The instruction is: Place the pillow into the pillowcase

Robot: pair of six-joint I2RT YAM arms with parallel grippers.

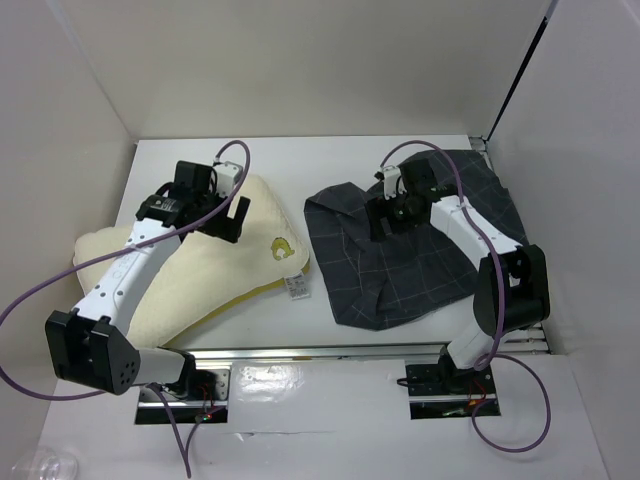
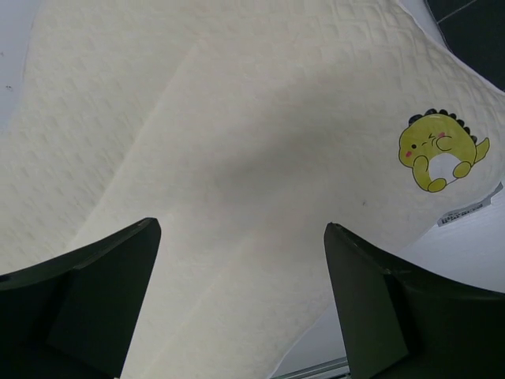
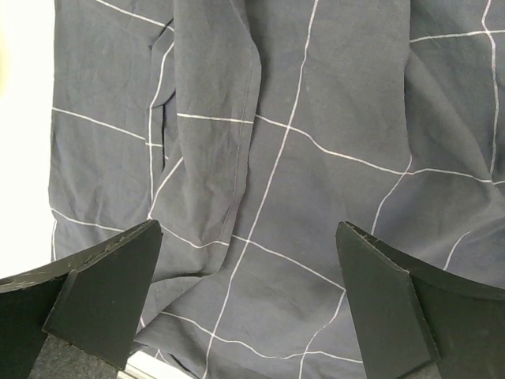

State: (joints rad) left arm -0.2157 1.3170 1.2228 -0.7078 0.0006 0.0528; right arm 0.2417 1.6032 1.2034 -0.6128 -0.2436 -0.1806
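Left gripper being held above pillow, jaws apart, empty. Right gripper being held above pillowcase, jaws apart, empty.

A robot lab cell: white walls box in a white table; left arm and right arm are bolted beside a metal rail, cables trailing.

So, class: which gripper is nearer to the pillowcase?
Right. The right gripper hangs open directly above the pillowcase; the left gripper hovers over the pillow, beside the pillowcase.
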